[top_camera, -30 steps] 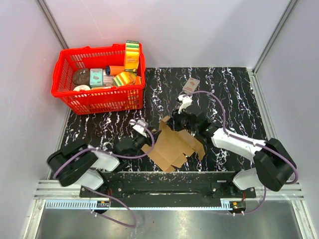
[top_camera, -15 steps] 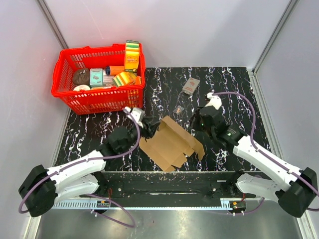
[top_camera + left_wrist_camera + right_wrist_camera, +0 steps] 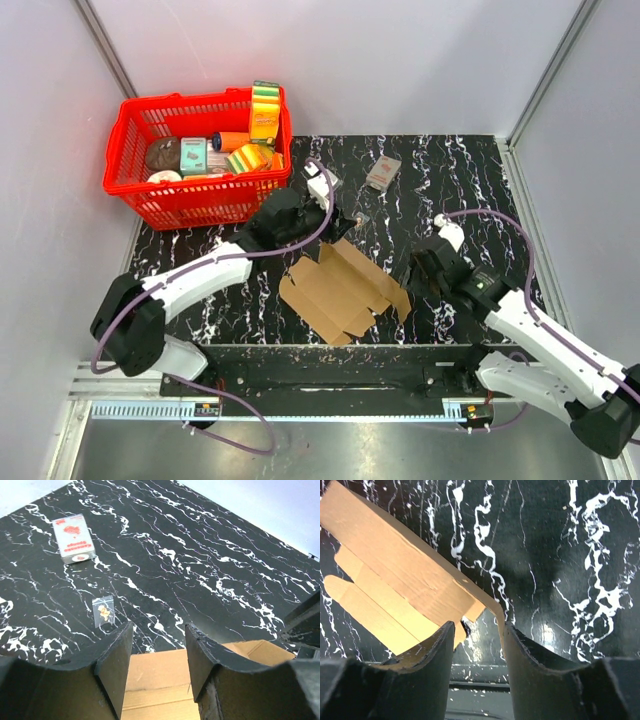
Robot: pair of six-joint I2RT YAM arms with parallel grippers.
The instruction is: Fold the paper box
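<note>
**A:** From above, where is the paper box (image 3: 345, 290)?

**B:** It lies flat and unfolded on the black marbled table (image 3: 480, 180), in the near middle, with its flaps spread out. The left gripper (image 3: 340, 222) hangs over its far edge. The right gripper (image 3: 418, 272) sits just beside its right edge.

**A:** What else is on the table?

**B:** A red basket (image 3: 200, 208) full of goods stands at the far left. A grey-and-red packet (image 3: 383, 172) lies farther back, well apart from the sheet. A small clear bag (image 3: 360, 217) lies just beyond the left gripper.

**A:** And the left wrist view?

**B:** The left gripper (image 3: 159, 630) has its jaws apart with nothing between them. The far edge of the paper box (image 3: 155, 685) lies under the gap. The small clear bag (image 3: 103, 611) sits a little beyond that edge, on bare table. The packet (image 3: 73, 538) is farther off again.

**A:** The right wrist?

**B:** The right gripper (image 3: 476, 627) has its jaws spread too. The paper box (image 3: 395, 585) stretches away to the left, and one long edge looks lifted off the table. A flap corner pokes into the gap, but the jaws are not pinching it. I cannot tell whether it brushes one finger.
</note>
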